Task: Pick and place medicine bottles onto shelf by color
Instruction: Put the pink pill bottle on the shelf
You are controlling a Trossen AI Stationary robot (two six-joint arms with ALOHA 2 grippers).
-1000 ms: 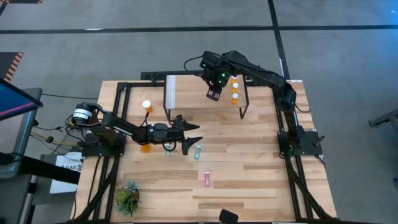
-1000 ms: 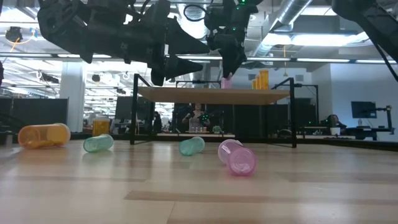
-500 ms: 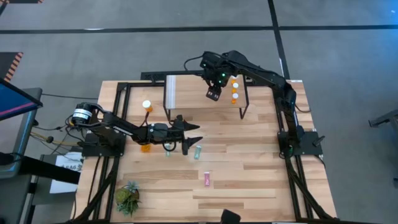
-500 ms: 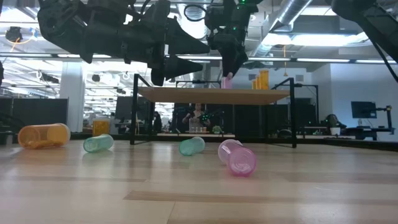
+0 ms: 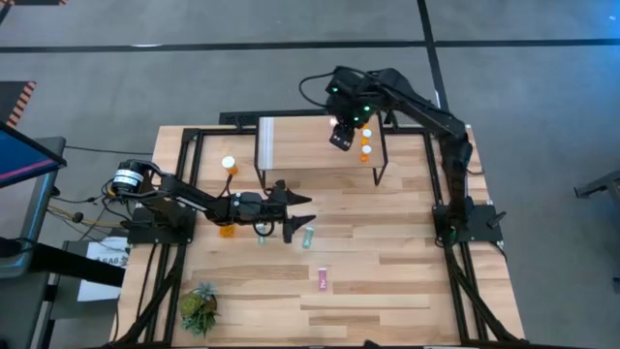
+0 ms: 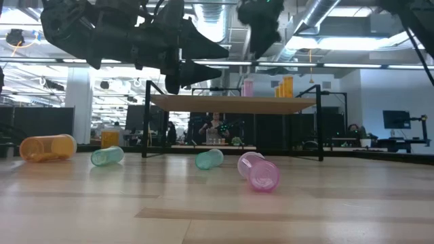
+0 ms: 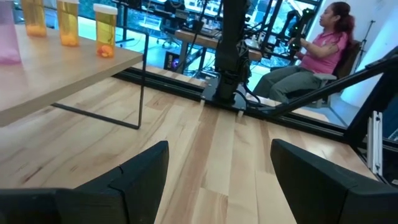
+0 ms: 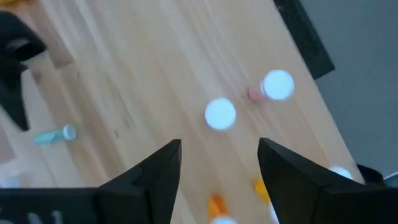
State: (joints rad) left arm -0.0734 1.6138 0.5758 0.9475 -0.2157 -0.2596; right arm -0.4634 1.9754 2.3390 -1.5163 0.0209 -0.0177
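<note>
The shelf point(image 5: 300, 145) stands at the table's far side. On its top stand two pink medicine bottles point(image 6: 247, 88) and several orange ones point(image 6: 283, 87), all upright. My right gripper point(image 8: 219, 146) hangs open above them point(image 5: 341, 136), holding nothing. My left gripper point(image 7: 219, 146) is open and level above the table's middle point(image 5: 295, 218). Two teal bottles point(image 6: 107, 156) point(image 6: 209, 158), an orange one point(image 6: 47, 147) and a pink one point(image 6: 259, 173) lie on their sides on the table. Another orange bottle point(image 5: 229, 165) stands upright at the far left.
A pale strip lies across the shelf top's left end. A small green plant point(image 5: 199, 308) sits at the near left corner. Black frame rails run along the table's edges. A person point(image 7: 323, 50) sits beyond the table's right side. Bare wood lies at the near right.
My right gripper has let go of a pink bottle on the shelf and risen clear of it, drifting toward the table's far right. The pink bottle stays upright on the shelf.
</note>
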